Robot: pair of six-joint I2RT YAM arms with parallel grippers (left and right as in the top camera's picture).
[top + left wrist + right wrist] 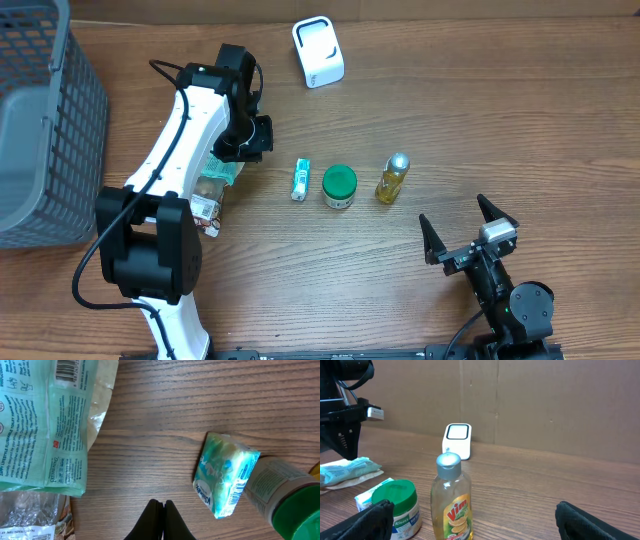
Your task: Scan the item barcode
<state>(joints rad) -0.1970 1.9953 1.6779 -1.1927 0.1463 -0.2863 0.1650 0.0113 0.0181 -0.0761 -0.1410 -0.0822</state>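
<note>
The white barcode scanner (pixel 318 52) stands at the back of the table, also seen in the right wrist view as the scanner (pixel 457 440). In a row mid-table lie a small tissue pack (pixel 300 179), a green-lidded jar (pixel 339 186) and a yellow dish-soap bottle (pixel 392 178). My left gripper (pixel 255 138) hovers left of the tissue pack (pixel 226 474). It is shut and empty (pixel 163 507). A green wipes packet (pixel 45 425) lies to its left, barcode up. My right gripper (pixel 468 228) rests open near the front right, facing the bottle (pixel 452 500) and jar (pixel 397 507).
A grey mesh basket (pixel 40 130) fills the far left. A clear food bag (pixel 207 205) lies under the left arm beside the wipes packet (pixel 222 168). A brown cardboard wall (pixel 545 405) backs the table.
</note>
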